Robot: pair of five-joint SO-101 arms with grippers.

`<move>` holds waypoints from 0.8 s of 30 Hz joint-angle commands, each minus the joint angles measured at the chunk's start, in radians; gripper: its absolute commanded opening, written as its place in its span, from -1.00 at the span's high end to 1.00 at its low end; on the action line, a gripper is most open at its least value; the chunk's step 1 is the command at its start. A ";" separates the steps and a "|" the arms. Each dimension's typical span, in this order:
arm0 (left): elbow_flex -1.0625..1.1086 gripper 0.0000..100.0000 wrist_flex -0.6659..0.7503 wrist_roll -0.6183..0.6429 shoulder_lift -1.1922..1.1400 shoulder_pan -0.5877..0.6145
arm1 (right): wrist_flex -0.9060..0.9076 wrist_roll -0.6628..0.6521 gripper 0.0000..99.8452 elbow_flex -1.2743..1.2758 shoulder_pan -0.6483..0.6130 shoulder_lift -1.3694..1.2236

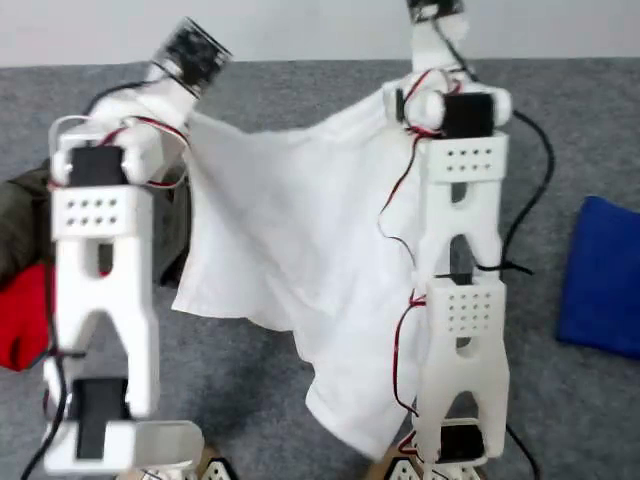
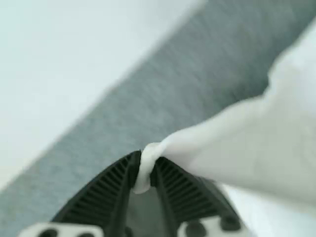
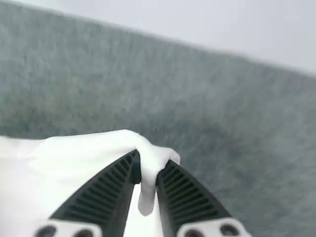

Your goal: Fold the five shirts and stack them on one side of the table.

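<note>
I'm operating at what is looking like a robotics lab bench: grey felt (image 1: 250,400) is covering the table and a plain pale wall (image 1: 300,25) is running along twelve o'clock. Bare wiring (image 1: 405,190) is trailing down the white printed right arm (image 1: 460,250), with blue cloth (image 1: 600,275) lying at three o'clock and red cloth (image 1: 20,320) at nine.

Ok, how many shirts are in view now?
4. White shirt, pinched by the left end effector and right end effector; blue shirt at the high view's right edge; red shirt and dark olive shirt at its left edge. A fifth may be hidden.
</note>
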State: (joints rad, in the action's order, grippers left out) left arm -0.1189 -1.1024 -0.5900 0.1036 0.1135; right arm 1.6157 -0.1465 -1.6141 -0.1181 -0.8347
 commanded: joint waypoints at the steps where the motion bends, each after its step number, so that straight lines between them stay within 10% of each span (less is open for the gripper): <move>1: -0.042 0.99 0.063 0.063 0.178 -0.003 | -0.028 -0.028 0.98 -0.066 0.051 0.208; 10: -0.042 0.99 0.147 0.068 0.446 -0.012 | -0.031 -0.226 0.98 -0.063 0.128 0.565; 24: -0.044 0.99 -0.239 -0.160 0.795 -0.110 | 0.154 -0.462 0.98 -0.061 0.139 1.003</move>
State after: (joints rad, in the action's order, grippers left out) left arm -0.1266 -1.3065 -0.7388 0.8370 0.0046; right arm 1.7384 -0.5746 -1.6525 0.0046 0.0859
